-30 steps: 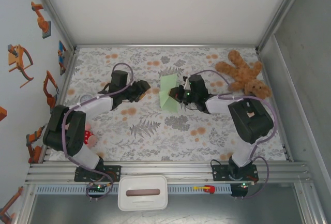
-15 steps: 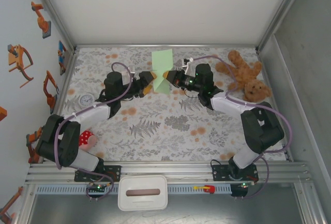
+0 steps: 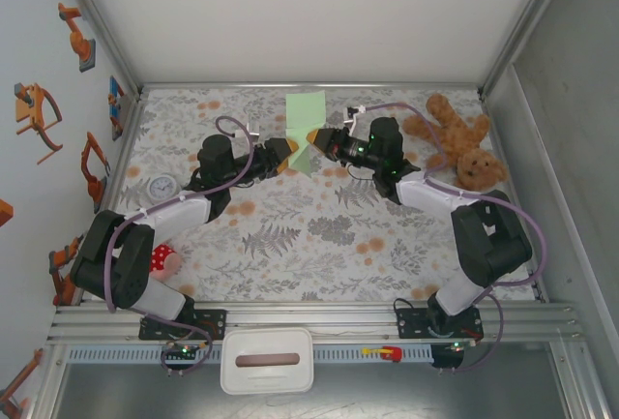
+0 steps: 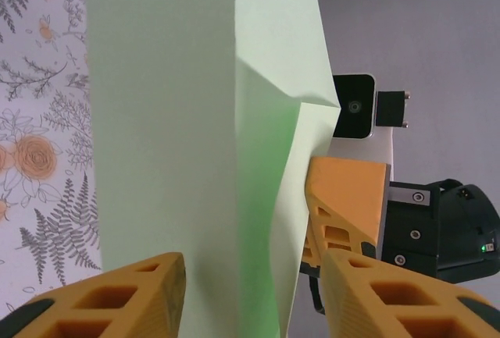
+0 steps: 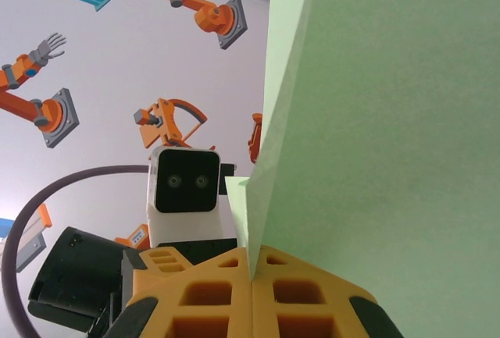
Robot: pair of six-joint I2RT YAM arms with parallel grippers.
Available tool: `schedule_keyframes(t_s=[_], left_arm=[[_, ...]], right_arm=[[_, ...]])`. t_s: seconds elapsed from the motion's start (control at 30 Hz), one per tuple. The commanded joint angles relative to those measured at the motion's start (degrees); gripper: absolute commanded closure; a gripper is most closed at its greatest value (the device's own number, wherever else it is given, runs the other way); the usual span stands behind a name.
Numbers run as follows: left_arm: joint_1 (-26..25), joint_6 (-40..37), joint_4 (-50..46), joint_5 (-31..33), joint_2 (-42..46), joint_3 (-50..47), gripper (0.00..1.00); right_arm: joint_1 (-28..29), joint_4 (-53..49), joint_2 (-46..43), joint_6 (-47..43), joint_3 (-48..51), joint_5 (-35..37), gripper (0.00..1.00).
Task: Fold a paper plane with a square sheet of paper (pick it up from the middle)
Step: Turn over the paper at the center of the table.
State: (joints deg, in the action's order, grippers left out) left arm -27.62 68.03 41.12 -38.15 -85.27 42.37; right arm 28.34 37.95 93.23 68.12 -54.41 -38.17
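Observation:
The square sheet of paper (image 3: 305,114), pale mint green and folded along a crease, hangs upright above the back middle of the table. My right gripper (image 3: 314,136) is shut on its lower edge, and in the right wrist view the two orange fingers (image 5: 203,299) meet on the sheet (image 5: 391,119). My left gripper (image 3: 287,151) reaches in from the left. In the left wrist view it (image 4: 254,264) stands open astride the folded sheet (image 4: 172,119), with a gap on each side. The right gripper's orange finger (image 4: 348,197) shows just behind. A paper plane is out of view.
A brown teddy bear (image 3: 459,138) lies at the back right of the floral table (image 3: 290,235). A small round clock (image 3: 162,187) and a red-and-white toy (image 3: 164,259) sit by the left arm. A white lidded box (image 3: 267,361) sits at the near rail.
Both arms have stretched toward the back and the right gripper has carried the sheet up and back. The left gripper has closed in on the sheet from the left.

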Motion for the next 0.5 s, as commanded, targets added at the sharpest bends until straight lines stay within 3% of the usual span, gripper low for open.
schedule_keyframes(t_s=[0.0, 0.3, 0.47], left_arm=[[0.11, -1.41, 0.97, -0.91, -0.07, 1.37, 0.57], [0.46, -1.63, 0.9, -0.81, -0.37, 1.51, 0.78], [0.81, -3.34, -0.6, 1.1, 0.2, 0.71, 0.86]], right_arm=[[-0.47, 1.83, -0.43, 0.53, 0.12, -0.76, 1.0], [-0.65, 0.86, 0.17, 0.11, 1.03, 0.01, 1.0], [-0.64, -6.61, -0.86, -3.84, 0.47, 2.52, 0.85]])
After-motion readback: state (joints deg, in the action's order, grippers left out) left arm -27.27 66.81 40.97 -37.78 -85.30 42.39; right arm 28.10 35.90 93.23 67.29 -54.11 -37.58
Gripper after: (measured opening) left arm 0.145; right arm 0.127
